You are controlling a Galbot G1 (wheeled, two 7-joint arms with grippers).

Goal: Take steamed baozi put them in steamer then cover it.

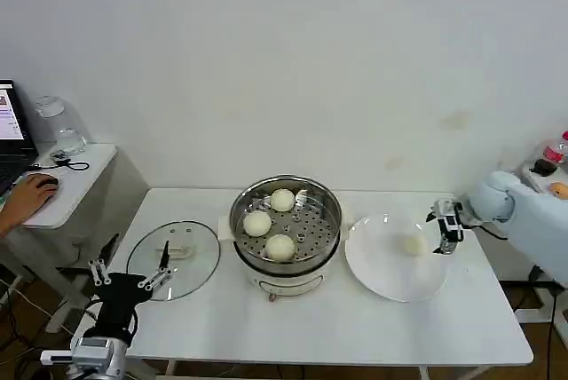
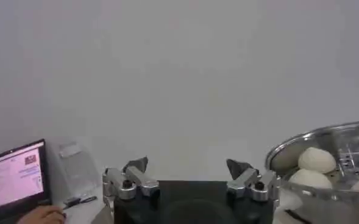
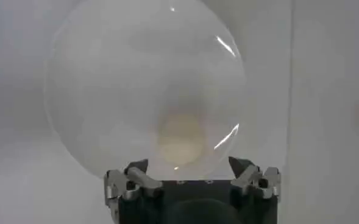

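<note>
On the white table (image 1: 222,327), the steamer (image 1: 286,220) holds three baozi (image 1: 280,247); the fourth (image 1: 413,244) sits on the white plate (image 1: 390,282) to its right. The right gripper (image 1: 446,227) hovers open at the plate's right edge. The left gripper (image 1: 130,275), spread wide, is at the glass cover's (image 1: 174,258) near-left rim. The laptop (image 2: 14,181) text at far left is unreadable.

The table (image 1: 266,327) is plain white. The steamer (image 1: 286,220) is shiny silver with rows of small round holes in its floor, and it sits on a cream-white base. Three baozi (image 1: 280,247) inside it are pale cream and smooth. A fourth baozi (image 1: 413,243) lies on the white plate (image 1: 390,278) near the table's right edge; it looks pale yellow, though it is hard to see. The cover (image 1: 173,260) near the left edge is clear glass with a silver rim and a cream handle.
</note>
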